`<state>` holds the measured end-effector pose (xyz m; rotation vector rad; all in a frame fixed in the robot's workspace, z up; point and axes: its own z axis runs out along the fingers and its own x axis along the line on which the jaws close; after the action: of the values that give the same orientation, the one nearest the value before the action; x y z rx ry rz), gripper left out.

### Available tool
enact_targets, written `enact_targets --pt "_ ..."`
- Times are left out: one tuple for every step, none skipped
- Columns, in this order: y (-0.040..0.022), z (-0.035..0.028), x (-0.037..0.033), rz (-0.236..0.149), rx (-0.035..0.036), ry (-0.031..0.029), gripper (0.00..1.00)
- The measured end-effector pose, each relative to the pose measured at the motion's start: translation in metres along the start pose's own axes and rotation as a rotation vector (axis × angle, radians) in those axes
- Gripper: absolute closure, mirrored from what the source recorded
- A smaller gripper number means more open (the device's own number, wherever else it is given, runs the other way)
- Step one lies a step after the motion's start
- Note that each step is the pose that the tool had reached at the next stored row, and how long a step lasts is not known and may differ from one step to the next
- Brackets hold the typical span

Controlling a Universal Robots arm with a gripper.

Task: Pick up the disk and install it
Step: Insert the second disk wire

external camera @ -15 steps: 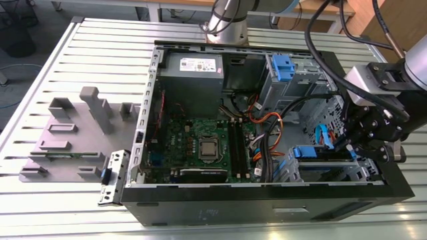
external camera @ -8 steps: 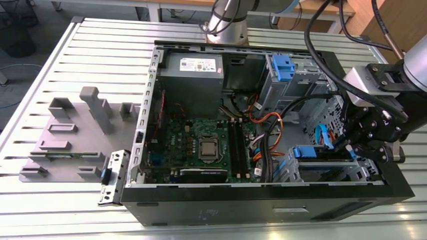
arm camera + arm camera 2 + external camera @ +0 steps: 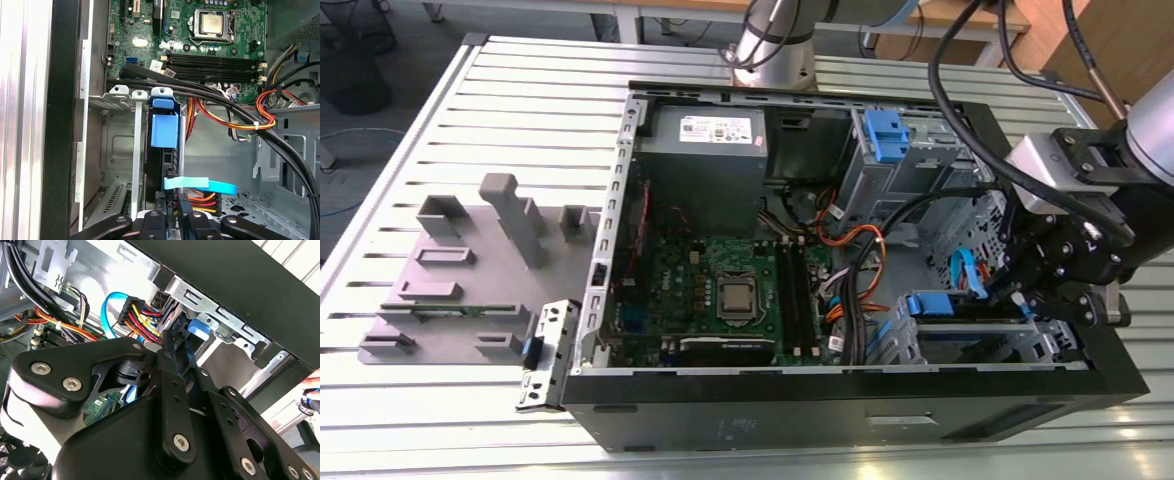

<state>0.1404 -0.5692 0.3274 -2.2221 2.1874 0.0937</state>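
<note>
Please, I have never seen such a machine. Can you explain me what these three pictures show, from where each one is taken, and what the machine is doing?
The machine is a single robot arm with a black claw at its end. The exterior view is taken by a camera off the arm and looks down on an open computer case standing on a slatted metal table. Beside the case, on the exterior view's left, lies a grey holder with slots.

The two wrist views come from cameras riding on the arm, so they look closely into the case. The first wrist view shows the green circuit board, cables, and the disk in its blue carrier, standing on edge in a metal bay. The claw is at the disk's end. I cannot tell whether it grips.
</note>
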Motion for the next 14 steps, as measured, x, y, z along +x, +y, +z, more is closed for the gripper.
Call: enact_targets --pt "0.0 -0.0001 0.0 0.0 0.0 0.0003 0.76" --pt "0.0 -0.0003 0.0 0.0 0.0 0.0004 0.76" --pt "0.0 -0.0009 0.0 0.0 0.0 0.0004 0.76" --pt "0.0001 -0.0021 -0.0001 0.0 0.0 0.0004 0.76" --pt "0.0001 -0.0043 -0.0003 0.0 0.0001 0.0002 0.76" --pt "0.0002 -0.0073 -0.0004 0.0 0.0002 0.0003 0.76" --pt "0.0002 -0.0098 -0.0006 0.0 0.0004 0.0003 0.76" --pt "0.0003 -0.0125 -0.0007 0.0 0.0005 0.0003 0.76" --pt "0.0004 -0.0154 -0.0009 0.0 0.0007 0.0002 0.76" --pt "0.0004 -0.0186 -0.0011 0.0 0.001 0.0002 0.76" --pt "0.0006 -0.022 -0.0013 0.0 0.0014 0.0003 0.76" --pt "0.0007 -0.0257 -0.0015 0.0 0.0019 0.0003 0.76" --pt "0.0007 -0.0291 -0.0017 0.0 0.0023 0.0002 0.76" --pt "0.0008 -0.0323 -0.0019 0.0 0.0026 0.0004 0.76"
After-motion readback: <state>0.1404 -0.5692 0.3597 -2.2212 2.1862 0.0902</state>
